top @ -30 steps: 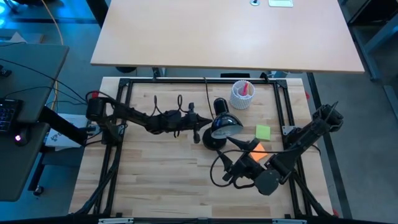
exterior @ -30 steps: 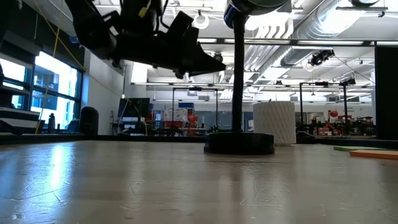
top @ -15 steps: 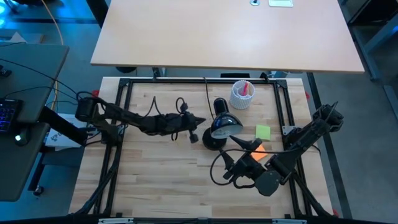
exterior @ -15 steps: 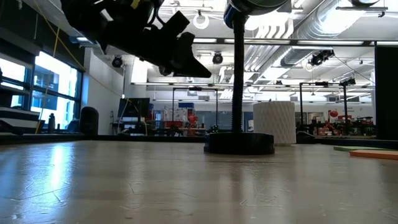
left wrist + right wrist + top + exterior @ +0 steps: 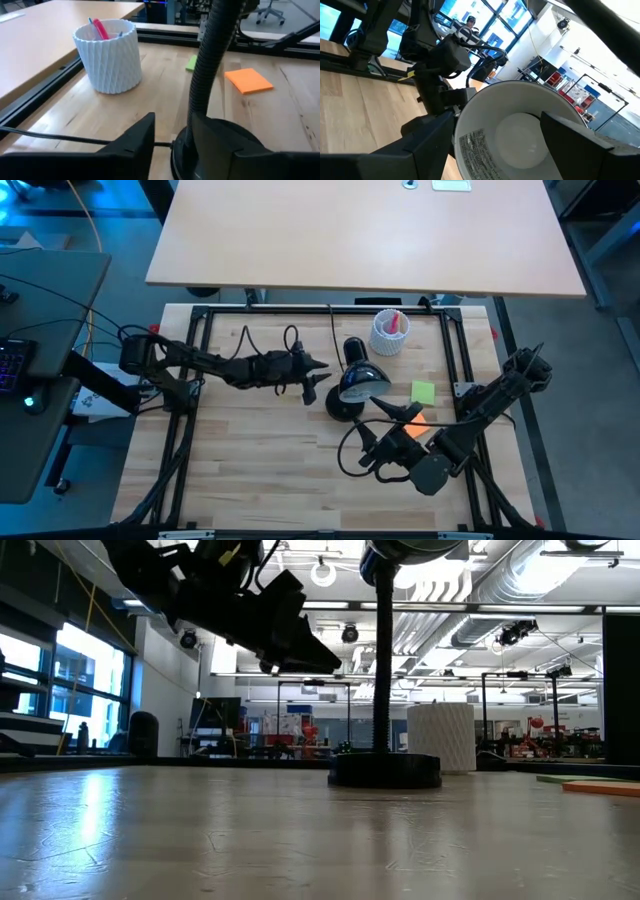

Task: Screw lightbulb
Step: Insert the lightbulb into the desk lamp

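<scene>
My overhead camera looks straight down on the whole wooden table (image 5: 260, 440), far enough to take in both arms. My low camera sits at tabletop height, facing level across the boards into the room, near the lamp (image 5: 385, 765) base. The left wrist camera looks forward from close beside the lamp's neck toward the white ribbed cup (image 5: 107, 55). The right wrist camera tilts up into the lamp's shade (image 5: 520, 135) at very short range. All four views share that lamp
</scene>
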Controlling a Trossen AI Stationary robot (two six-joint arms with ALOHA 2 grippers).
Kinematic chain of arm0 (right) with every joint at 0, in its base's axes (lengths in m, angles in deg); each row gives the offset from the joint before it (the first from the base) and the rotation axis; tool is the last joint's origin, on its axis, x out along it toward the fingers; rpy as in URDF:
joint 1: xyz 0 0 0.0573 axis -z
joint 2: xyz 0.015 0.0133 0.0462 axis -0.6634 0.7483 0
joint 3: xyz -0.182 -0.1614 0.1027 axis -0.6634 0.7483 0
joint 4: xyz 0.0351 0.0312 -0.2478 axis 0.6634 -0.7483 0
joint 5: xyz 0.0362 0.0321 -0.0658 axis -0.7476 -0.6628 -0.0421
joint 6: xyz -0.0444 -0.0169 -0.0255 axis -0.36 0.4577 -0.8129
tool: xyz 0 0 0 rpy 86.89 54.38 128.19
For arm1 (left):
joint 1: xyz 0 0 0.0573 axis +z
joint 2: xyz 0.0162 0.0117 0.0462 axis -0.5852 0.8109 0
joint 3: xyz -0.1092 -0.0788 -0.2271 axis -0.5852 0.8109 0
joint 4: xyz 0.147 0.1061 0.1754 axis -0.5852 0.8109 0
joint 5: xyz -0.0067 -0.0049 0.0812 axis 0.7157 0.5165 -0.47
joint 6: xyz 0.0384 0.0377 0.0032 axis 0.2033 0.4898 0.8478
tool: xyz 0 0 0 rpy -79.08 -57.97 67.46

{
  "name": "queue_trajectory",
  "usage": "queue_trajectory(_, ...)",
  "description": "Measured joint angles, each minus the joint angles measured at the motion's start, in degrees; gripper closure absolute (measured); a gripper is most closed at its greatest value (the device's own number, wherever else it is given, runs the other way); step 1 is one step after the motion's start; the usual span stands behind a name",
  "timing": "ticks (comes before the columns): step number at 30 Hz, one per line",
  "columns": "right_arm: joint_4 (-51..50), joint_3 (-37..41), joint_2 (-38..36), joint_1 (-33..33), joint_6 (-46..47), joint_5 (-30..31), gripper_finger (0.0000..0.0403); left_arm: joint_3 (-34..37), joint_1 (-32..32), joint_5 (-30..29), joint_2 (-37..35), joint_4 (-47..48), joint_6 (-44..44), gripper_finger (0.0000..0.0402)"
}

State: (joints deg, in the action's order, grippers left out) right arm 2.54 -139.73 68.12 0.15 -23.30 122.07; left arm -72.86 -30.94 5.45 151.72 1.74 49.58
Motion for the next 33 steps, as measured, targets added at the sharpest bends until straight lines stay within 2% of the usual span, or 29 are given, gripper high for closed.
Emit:
queue_trajectory(8,0.0,0.0,0.0,0.0,-0.1,0.0,0.0105,0.0,0.1,1.7,0.1,-2.1,0.1,0.0225)
queue_trajectory(20,0.0,0.0,0.0,0.0,-0.3,-0.1,0.0105,0.0,0.1,2.9,1.5,-4.9,1.1,0.022)
queue_trajectory(25,0.1,0.0,0.0,-0.3,-0.3,-0.1,0.0105,0.0,0.1,5.0,1.5,-4.6,4.2,0.0216)
queue_trajectory(33,4.2,-0.1,0.0,-2.2,-2.9,-0.1,0.0105,0.0,1.1,6.0,1.5,-4.7,5.7,0.0172)
